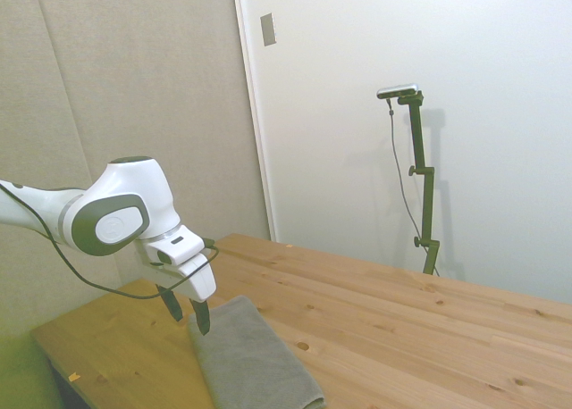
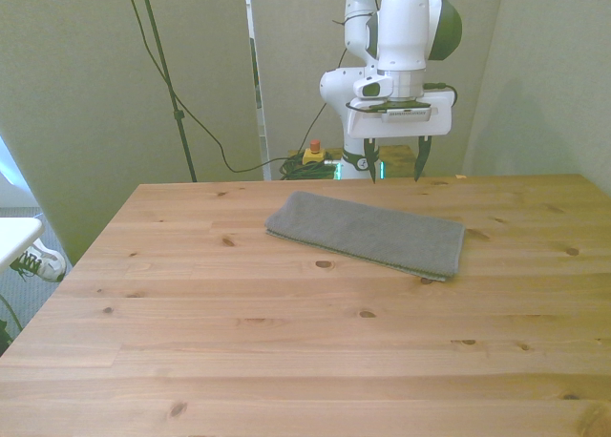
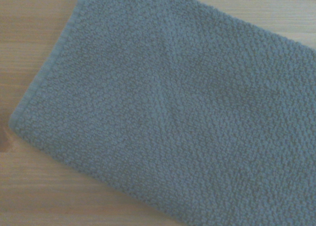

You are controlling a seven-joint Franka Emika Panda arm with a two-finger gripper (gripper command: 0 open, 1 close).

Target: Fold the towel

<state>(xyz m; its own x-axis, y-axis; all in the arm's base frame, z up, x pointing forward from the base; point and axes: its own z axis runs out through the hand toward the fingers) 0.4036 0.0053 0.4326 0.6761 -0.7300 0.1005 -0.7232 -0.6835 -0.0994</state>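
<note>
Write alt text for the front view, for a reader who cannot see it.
A grey towel lies flat as a long strip, slightly askew, on a wooden table. Behind the towel's end toward the front view's right, the white arm's gripper hangs above the table's far edge, fingers open and pointing down, holding nothing.

Towel (image 2: 368,234): plain grey terry cloth, nubbly pile, no markings. Lies flat on the tabletop (image 2: 286,342) as a long narrow band, apparently already doubled over. In the front view it sits just below and right of frame centre, running from upper left down to lower right. In the side view it occupies the lower middle, cut by the bottom edge. Wrist view shows a hemmed end and one rounded corner, surface nubbly.
</note>
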